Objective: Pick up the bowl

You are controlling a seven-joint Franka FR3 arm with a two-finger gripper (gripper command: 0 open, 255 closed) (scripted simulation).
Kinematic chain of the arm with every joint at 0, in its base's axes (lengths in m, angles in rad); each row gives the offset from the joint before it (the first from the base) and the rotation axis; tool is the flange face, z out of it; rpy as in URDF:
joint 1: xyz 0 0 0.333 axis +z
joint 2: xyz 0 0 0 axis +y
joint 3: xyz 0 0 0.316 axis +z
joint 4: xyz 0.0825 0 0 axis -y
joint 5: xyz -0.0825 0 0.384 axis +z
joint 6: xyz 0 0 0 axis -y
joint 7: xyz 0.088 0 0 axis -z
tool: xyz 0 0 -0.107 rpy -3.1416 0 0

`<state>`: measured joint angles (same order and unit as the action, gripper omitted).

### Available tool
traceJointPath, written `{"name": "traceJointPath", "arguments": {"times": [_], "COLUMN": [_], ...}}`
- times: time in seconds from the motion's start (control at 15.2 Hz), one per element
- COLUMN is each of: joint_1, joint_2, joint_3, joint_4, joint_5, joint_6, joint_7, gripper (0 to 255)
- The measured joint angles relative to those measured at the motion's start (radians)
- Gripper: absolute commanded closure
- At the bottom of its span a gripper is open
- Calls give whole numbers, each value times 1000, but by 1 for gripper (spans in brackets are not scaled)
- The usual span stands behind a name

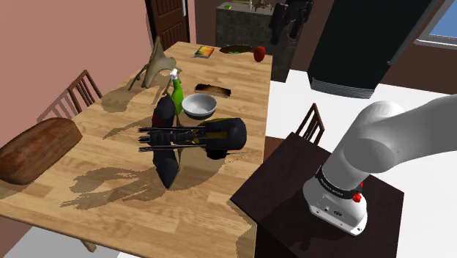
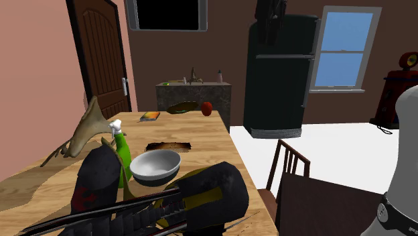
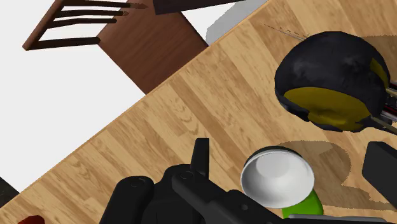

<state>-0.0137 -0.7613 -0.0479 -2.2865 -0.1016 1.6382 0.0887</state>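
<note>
Gripper (image 3: 191, 188): black body shows in the wrist view above the wooden table (image 3: 159, 121). Can't tell if it's released or clenched.

Bowl (image 3: 278, 175): pale grey, upright on the table, open side up. In the wrist view its rim sits right against the gripper's black outline. Can't tell if they're in contact. Nothing grasped as far as I can see.

- Green spray bottle (image 3: 304, 207) stands just beside the bowl, on the side away from the gripper. In the shoulder view it is at the bowl's (image 1: 199, 105) left, bottle (image 1: 176, 89) upright with a white nozzle.
- Black-and-yellow rounded object (image 3: 332, 76) lies near the bowl, not touching it. Shoulder view puts it (image 1: 228, 135) just in front of the bowl, with thin dark rods (image 1: 172, 137) running off to its left.
- Flat dark brown piece (image 1: 212, 89) lies just behind the bowl.
- Further out on the table: tan horn-shaped thing (image 1: 155, 64), small book (image 1: 203, 51), red fruit (image 1: 259, 53) at the far end, brown loaf-like lump (image 1: 36, 150) at the shoulder view's left edge.
- Wooden chair (image 1: 311, 123) sits between the table edge and the dark stand (image 1: 293, 187). White arm (image 1: 381, 143) rises from the stand and runs out of the shoulder view's right.
- Second exterior view: bowl (image 2: 155, 165) mid-table beside the bottle (image 2: 121, 153), black fridge (image 2: 281, 74) behind.
</note>
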Motion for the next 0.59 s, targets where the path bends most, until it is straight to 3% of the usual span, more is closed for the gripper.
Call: {"name": "traceJointPath", "arguments": {"times": [0.26,0.59], "joint_1": [4,14], "joint_2": [39,176], "joint_3": [15,54], "joint_4": [-24,-40], "joint_5": [0,-4], "joint_6": [60,205], "joint_7": [20,75], "gripper": [0,0]}}
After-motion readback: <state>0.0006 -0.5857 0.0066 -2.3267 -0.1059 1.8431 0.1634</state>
